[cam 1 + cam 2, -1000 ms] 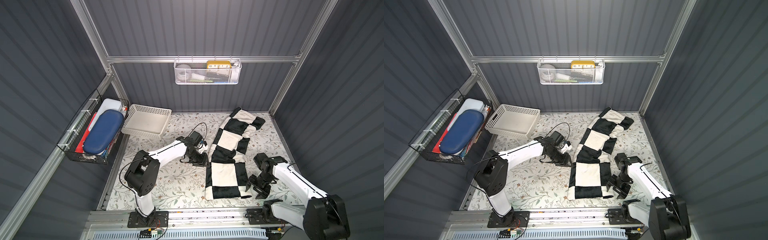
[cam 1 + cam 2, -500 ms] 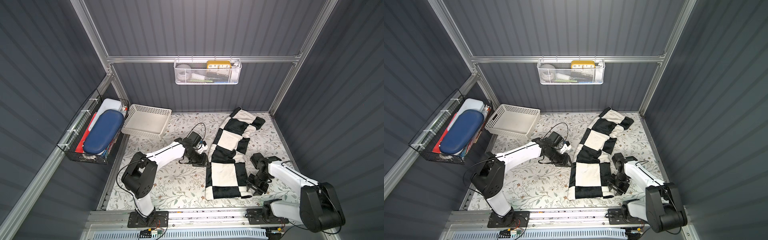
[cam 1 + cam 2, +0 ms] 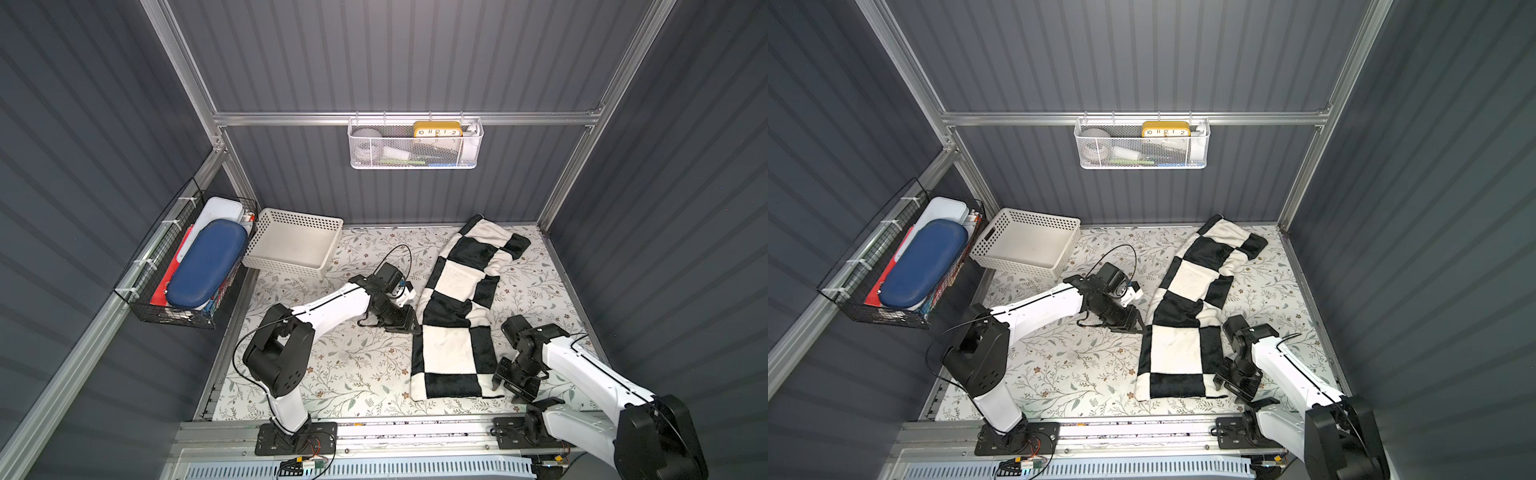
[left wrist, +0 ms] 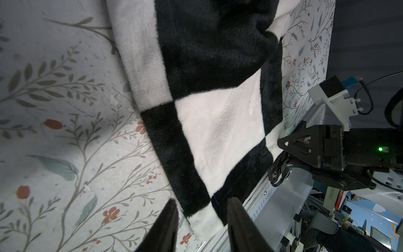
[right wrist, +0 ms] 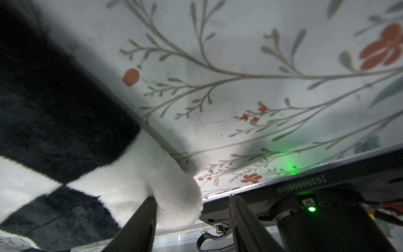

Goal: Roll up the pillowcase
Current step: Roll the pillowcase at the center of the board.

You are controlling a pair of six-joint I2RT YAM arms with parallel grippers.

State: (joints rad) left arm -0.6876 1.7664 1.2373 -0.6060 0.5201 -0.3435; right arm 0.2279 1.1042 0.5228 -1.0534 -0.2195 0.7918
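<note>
Floral table (image 3: 353, 365), grey booth. Pillowcase (image 3: 453, 316) unmoved vs one second back: flat strip down right side, back wall to front edge, zero roll yet. Right arm (image 3: 582, 374) swung in, back out; right gripper (image 5: 192, 203) spread, white near corner between jaws, unpinched, so grab looks pending. Left gripper (image 4: 202, 200) half open beside mid edge, empty. White basket (image 3: 286, 268) bare. Wall rack (image 3: 166, 320): blue case (image 3: 203, 266). Mesh tray (image 3: 415, 160): yellow clock (image 3: 437, 129).

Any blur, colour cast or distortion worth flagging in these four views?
Both top views: evenly lit, sharp, aluminium frame splayed by the wide lens. Left wrist view: black-and-white checked plush pillowcase crisp, floral table covering partly shadowed. Right wrist view: nearest pillowcase corner soft, green indicator light tinting the covering.
</note>
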